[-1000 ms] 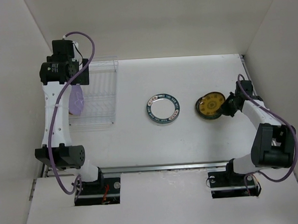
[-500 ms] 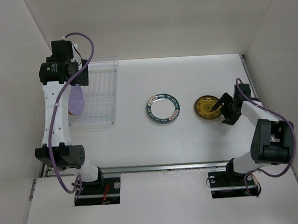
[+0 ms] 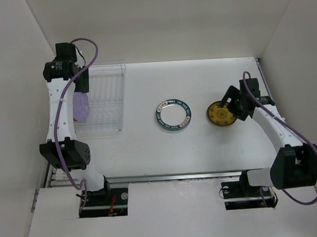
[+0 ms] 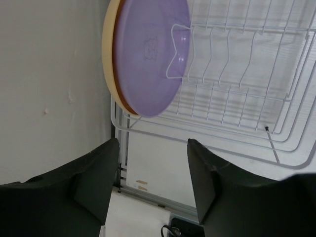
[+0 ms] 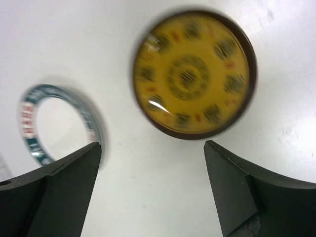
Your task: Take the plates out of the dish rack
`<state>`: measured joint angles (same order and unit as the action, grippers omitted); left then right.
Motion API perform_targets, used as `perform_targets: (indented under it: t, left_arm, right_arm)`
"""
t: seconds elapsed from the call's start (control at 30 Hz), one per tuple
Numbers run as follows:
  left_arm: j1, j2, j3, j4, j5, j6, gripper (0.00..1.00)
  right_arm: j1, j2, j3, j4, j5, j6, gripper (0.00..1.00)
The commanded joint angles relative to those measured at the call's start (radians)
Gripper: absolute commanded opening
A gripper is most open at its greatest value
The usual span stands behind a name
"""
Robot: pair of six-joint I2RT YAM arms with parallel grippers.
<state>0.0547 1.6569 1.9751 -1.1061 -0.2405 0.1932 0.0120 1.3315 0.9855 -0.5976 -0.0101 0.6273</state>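
Note:
A large tan plate and a purple plate stand on edge side by side in the left end of the white wire dish rack [image 4: 237, 74]. My left gripper [image 4: 153, 173] hangs above those plates, open, with nothing between its fingers. From above, the purple plate [image 3: 81, 106] shows in the left end of the rack [image 3: 105, 97], under my left gripper [image 3: 83, 82]. A white plate with a teal rim [image 3: 173, 116] and a small mustard-yellow plate [image 3: 221, 114] lie flat on the table. My right gripper [image 5: 153, 168] is open just off the yellow plate [image 5: 195, 74], holding nothing.
The left wall [image 4: 49, 74] stands close beside the rack and the left arm. The right wall [image 3: 294, 63] rises behind the right arm. The teal-rimmed plate [image 5: 59, 123] lies to the left of my right gripper's fingers.
My right gripper opened, let the yellow plate down flat on the table, and drew back from it. The left arm moved down slightly and its jaws closed about halfway.

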Motion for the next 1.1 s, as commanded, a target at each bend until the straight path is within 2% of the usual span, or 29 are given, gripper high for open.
perform_targets:
  t: [0.0, 0.03, 0.1, 0.27, 0.37, 0.53, 0.7, 0.9, 1.0, 1.07]
  left_arm:
    - [0.01, 0.058, 0.068, -0.044, 0.012, -0.011, 0.52]
    - [0.01, 0.072, 0.08, -0.044, 0.012, -0.011, 0.47]
    - [0.01, 0.115, 0.108, -0.058, 0.0, -0.011, 0.46]
    - [0.01, 0.158, 0.074, -0.002, -0.164, -0.011, 0.54]
    - [0.028, 0.158, 0.009, 0.06, -0.164, -0.001, 0.54]
    - [0.059, 0.167, -0.027, 0.137, -0.174, 0.017, 0.62]
    - [0.068, 0.222, -0.027, 0.166, -0.162, 0.046, 0.62]
    - [0.077, 0.236, -0.027, 0.176, -0.073, 0.046, 0.55]
    - [0.077, 0.218, -0.048, 0.198, -0.072, 0.046, 0.55]
    - [0.077, 0.208, -0.048, 0.209, -0.097, 0.037, 0.6]
  right_arm:
    - [0.057, -0.078, 0.137, -0.051, 0.171, -0.035, 0.91]
    - [0.081, -0.087, 0.154, -0.051, 0.171, -0.046, 0.91]
    - [0.103, -0.098, 0.199, -0.051, 0.171, -0.067, 0.91]
    - [0.17, -0.034, 0.306, -0.033, 0.116, -0.117, 0.91]
    - [0.195, 0.038, 0.395, -0.056, 0.098, -0.103, 0.91]
    - [0.249, 0.052, 0.438, -0.074, 0.098, -0.051, 0.91]
    - [0.287, 0.052, 0.461, -0.111, 0.145, -0.041, 0.91]
    - [0.287, 0.043, 0.498, -0.156, 0.187, -0.041, 0.91]
    - [0.296, 0.043, 0.498, -0.156, 0.187, -0.041, 0.91]
    - [0.296, 0.043, 0.487, -0.156, 0.187, -0.041, 0.91]
